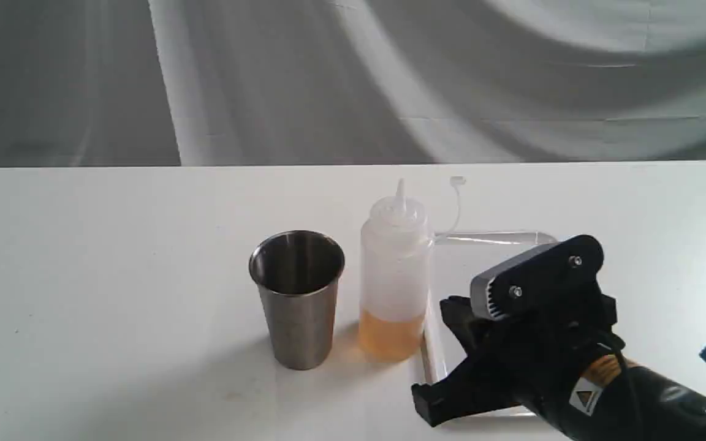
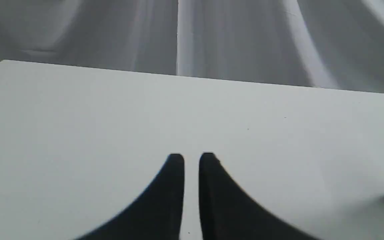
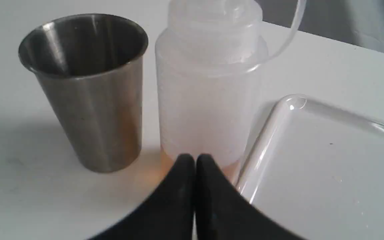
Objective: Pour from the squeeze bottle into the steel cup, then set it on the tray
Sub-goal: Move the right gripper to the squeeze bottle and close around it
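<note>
Exterior view first: the whole back is a grey draped cloth backdrop (image 1: 353, 79) with soft folds and lighter streaks. Below it is a plain white table (image 1: 83, 275) with a matte top and a few tiny specks.

Next biggest is the tray (image 1: 454, 275). It lies flat at 3 o'clock of the bottle, with a glossy low rim and rounded corners. The black right arm (image 1: 635, 392) comes in from 4 o'clock and partly covers the tray.

The right claw (image 3: 195, 158) is closed, fingertips pressed together on nothing, pointed at the bottle's base from close by.

The squeeze bottle (image 1: 394, 269) stands upright on the table just beside the tray's edge. I can't tell if they touch. There's amber liquid in its bottom third. The steel cup (image 1: 298, 300) stands upright at 9 o'clock of the bottle, near it but apart.

The left claw (image 2: 191, 156) sits over bare table, fingers a crack apart and holding nothing.

The little cap (image 1: 458, 180) sticks up on its strap at 3 o'clock of the nozzle.

The only label is a warning triangle sticker (image 1: 584, 396) on the arm, print too small to read.
</note>
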